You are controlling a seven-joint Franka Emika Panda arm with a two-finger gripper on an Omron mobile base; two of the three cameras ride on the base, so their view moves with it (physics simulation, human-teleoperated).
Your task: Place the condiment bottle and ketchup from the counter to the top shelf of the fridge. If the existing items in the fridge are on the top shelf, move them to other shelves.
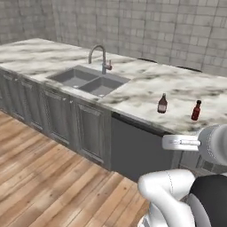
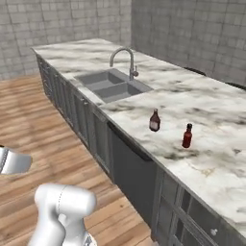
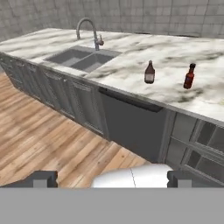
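On the marbled counter (image 1: 146, 86) (image 2: 197, 103) (image 3: 168, 50), a dark brown condiment bottle (image 1: 162, 104) (image 2: 154, 121) (image 3: 149, 73) stands upright near the front edge. The red ketchup (image 1: 196, 111) (image 2: 187, 136) (image 3: 189, 77) with a dark cap stands upright a short way to its right. My gripper (image 3: 112, 179) is open, its two fingertips (image 3: 43, 178) far apart with nothing between them. It hangs well back from the counter, over the floor, facing both bottles. The fridge, its top shelf and the existing items are out of view.
A steel sink (image 1: 88, 80) (image 2: 113, 84) (image 3: 81, 58) with a curved tap (image 1: 99, 55) (image 2: 126, 58) (image 3: 89, 29) lies left of the bottles. Grey cabinet doors and a dark flat panel (image 1: 133, 150) (image 3: 131, 124) front the counter. Wooden floor (image 1: 44, 177) spreads before it, with tiled walls behind.
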